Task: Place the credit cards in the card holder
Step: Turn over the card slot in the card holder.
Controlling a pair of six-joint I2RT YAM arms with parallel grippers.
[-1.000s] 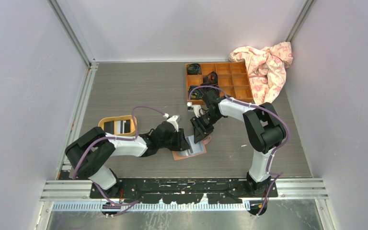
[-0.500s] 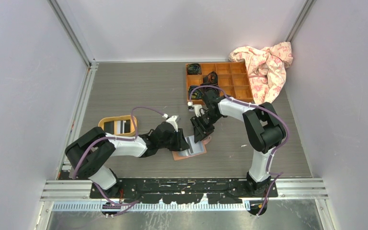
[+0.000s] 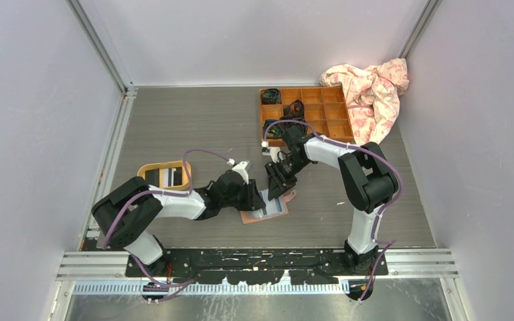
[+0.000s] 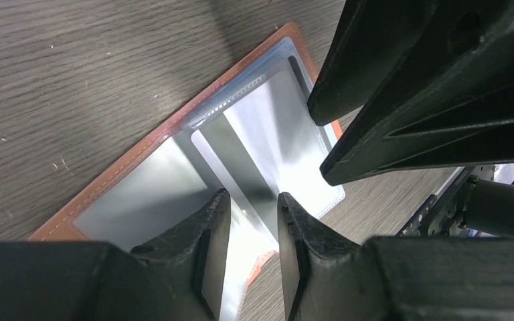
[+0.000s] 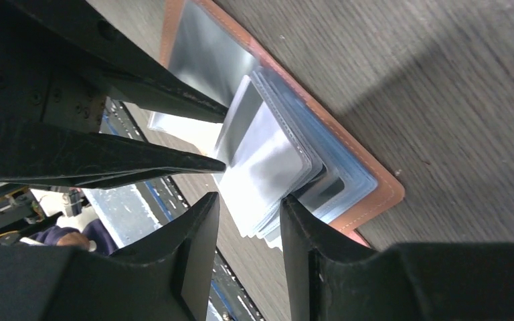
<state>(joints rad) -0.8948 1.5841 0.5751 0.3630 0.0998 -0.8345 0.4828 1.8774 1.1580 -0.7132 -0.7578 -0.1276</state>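
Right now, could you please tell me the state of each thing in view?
card holder: lying open, clear sleeves fanned.
credit cards: some in the yellow tray, one already in the holder.
left gripper: jaws apart, low over a sleeve.
right gripper: jaws apart at the sleeve edges; grip unclear.
wooden box: open-topped, some compartments hold dark items.
cloth: crumpled.

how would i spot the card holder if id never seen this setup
On the grey wood-grain table, look near the front middle, where the left pincer and right pincer meet. The card holder lies open there: a flat salmon-pink folder with shiny clear sleeves, unlike the yellow tray to its left or the compartment box farther back.
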